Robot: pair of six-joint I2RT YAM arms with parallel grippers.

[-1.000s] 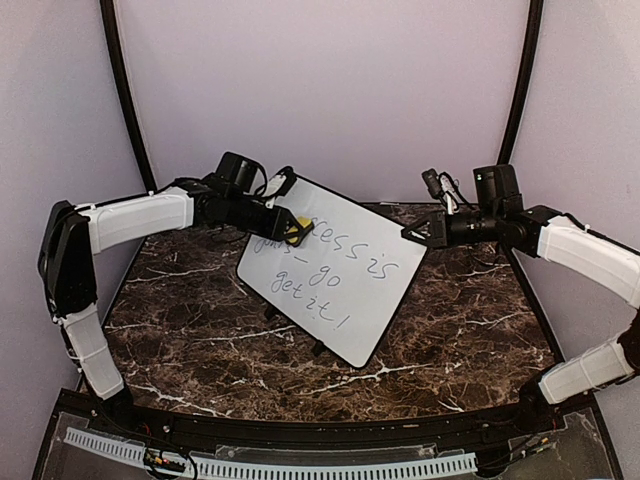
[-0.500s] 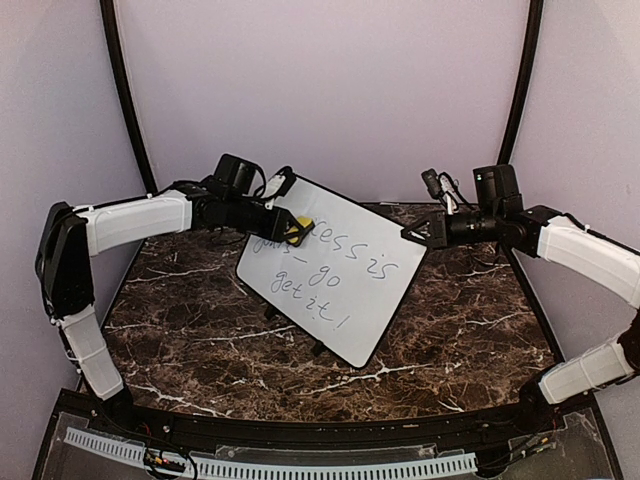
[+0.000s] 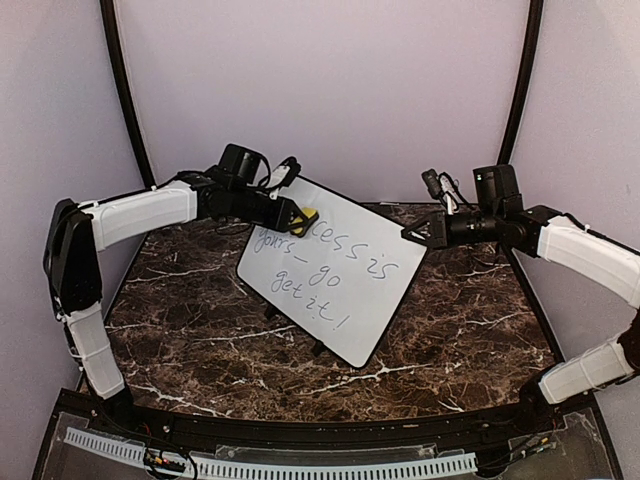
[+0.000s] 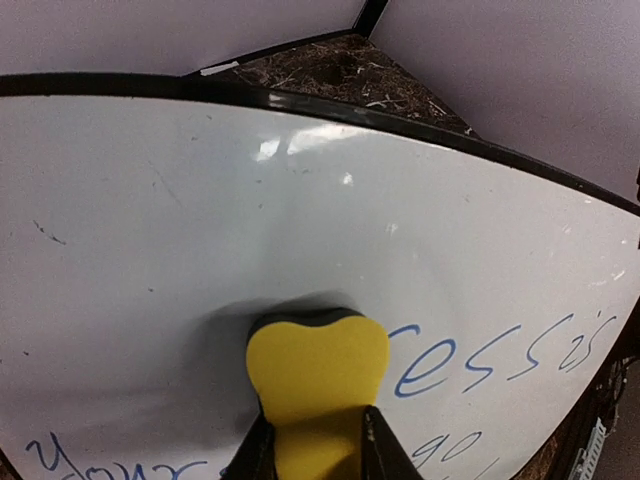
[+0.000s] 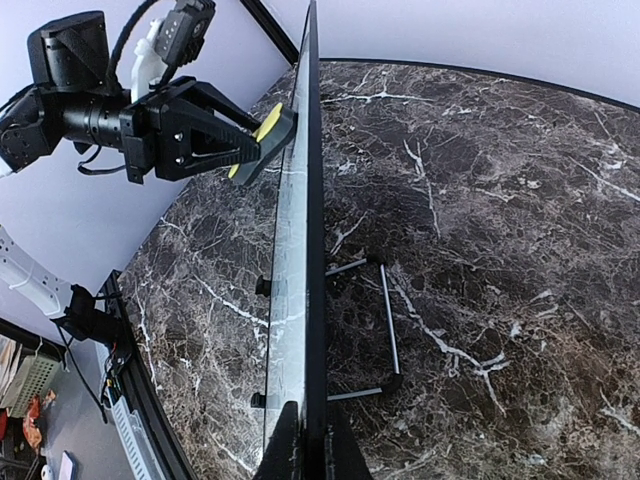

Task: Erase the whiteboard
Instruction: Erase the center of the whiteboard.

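Slippage was my worry: the left gripper [image 3: 296,219] held the small yellow eraser block [image 4: 317,365] against the upper part of the large glossy white, black-framed whiteboard [image 3: 335,285], which stood tilted on its stand on the dark marble worktop [image 3: 180,330], right edge pinched by the right gripper [image 3: 410,238]. Pressing harder could, I judged, tip the whiteboard or twist the eraser block askew

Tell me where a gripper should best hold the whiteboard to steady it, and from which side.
Pinch the whiteboard by its thin right edge, coming from the right, jaws across the thickness. It stands tilted; this leaves the written face free for the eraser in the left gripper. The right gripper grips there.
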